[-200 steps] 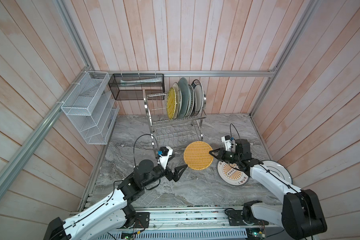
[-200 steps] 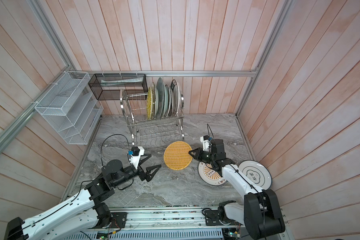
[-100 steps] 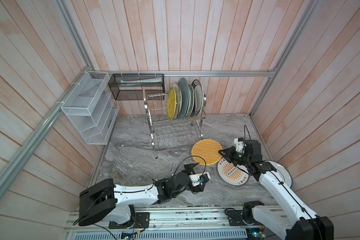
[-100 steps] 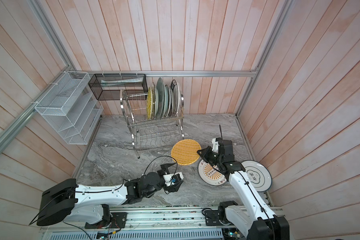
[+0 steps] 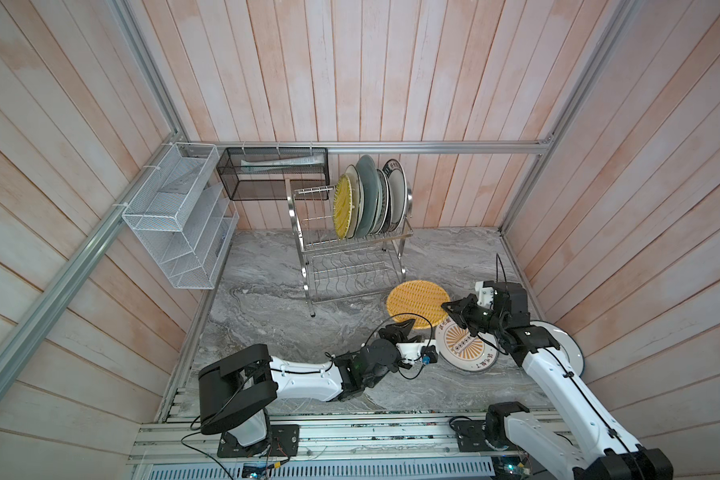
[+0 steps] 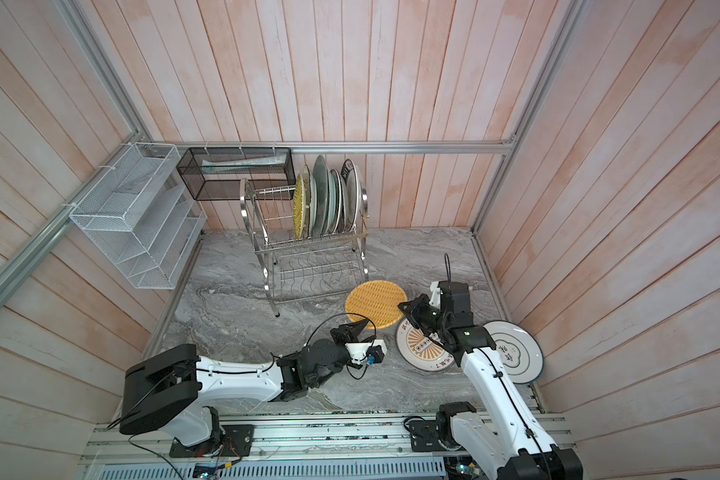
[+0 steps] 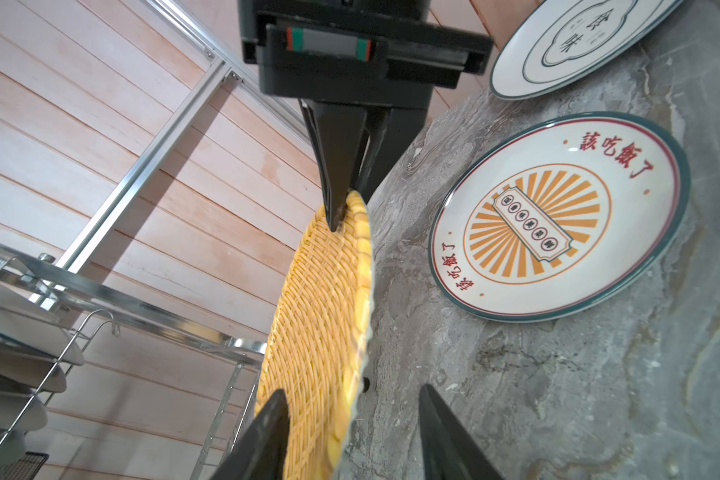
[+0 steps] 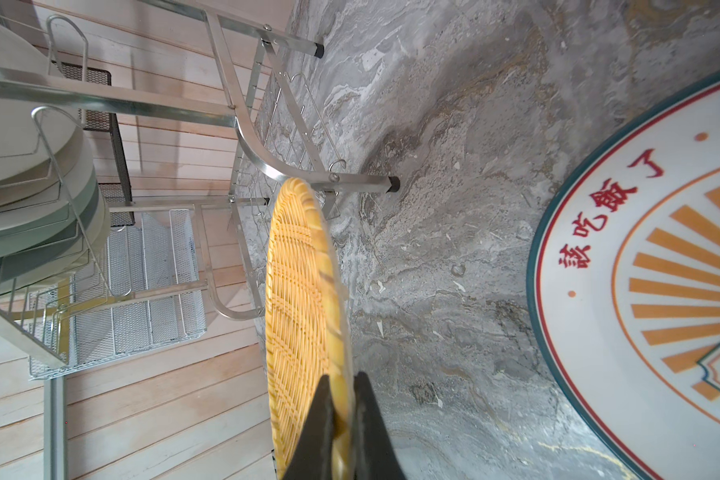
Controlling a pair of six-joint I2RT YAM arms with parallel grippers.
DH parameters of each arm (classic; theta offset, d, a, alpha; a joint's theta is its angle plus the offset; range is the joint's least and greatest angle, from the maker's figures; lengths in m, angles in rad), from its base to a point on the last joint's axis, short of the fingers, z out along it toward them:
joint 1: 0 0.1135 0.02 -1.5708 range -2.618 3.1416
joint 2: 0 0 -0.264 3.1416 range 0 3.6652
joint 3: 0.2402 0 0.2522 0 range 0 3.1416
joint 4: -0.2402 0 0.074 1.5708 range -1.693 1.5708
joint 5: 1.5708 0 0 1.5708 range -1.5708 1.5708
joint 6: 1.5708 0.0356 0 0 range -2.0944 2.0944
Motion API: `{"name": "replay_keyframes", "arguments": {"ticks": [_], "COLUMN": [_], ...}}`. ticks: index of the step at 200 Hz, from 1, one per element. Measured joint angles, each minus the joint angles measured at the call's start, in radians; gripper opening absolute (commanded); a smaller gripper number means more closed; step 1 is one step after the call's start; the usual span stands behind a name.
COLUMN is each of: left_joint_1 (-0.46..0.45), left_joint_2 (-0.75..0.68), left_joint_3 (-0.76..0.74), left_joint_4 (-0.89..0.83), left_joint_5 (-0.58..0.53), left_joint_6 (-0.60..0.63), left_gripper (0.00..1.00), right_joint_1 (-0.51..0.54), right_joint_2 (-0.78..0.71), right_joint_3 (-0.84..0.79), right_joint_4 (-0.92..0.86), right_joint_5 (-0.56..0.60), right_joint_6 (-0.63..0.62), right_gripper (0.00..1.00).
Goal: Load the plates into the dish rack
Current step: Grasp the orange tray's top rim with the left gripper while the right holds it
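The right gripper [image 5: 447,308] is clamped on the rim of the yellow woven-pattern plate [image 5: 417,303], holding it clear of the marble tabletop [image 5: 275,316]. The right wrist view shows both jaws pinching the plate's edge. At the opposite rim, the left gripper [image 7: 352,392] straddles the plate with its jaws apart. One finger [image 7: 267,436] lies against the woven face and the other stands off it.

Just beside both tools, the sunburst plate [image 5: 468,345] lies flat on the marble. The blue-ringed plate [image 6: 514,351] lies behind the right gripper, partly covered by its arm.

Beyond the held plate's far edge, ahead of the right gripper, stands the dish rack [image 5: 350,257]. Its nearest foot is close to the plate and its lower tier is bare. Several racked plates [image 5: 368,203] stand upright on the upper tier. Farther off past the rack hang a white mesh organizer [image 5: 179,216] and a black mesh basket [image 5: 273,172].
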Motion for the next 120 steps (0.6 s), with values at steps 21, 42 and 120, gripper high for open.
{"name": "replay_keyframes", "arguments": {"ticks": [21,42,120], "left_joint_1": [0.0,0.0,-0.013], "left_joint_2": [0.02,0.035,0.021], "left_joint_3": [0.025,0.034,0.04], "left_joint_4": [0.003,0.009,-0.034], "left_joint_5": [-0.019,-0.033,-0.027], "left_joint_6": [0.021,0.042,0.084], "left_gripper": [0.32,0.18,0.0], "right_joint_1": [0.0,0.0,0.001], "right_joint_2": [-0.001,-0.007,-0.064], "right_joint_3": [0.002,0.002,0.005], "right_joint_4": [-0.002,-0.004,-0.024], "right_joint_5": [0.0,0.0,0.002], "right_joint_6": [0.009,0.015,0.01], "right_gripper": [0.0,0.0,0.03]}}
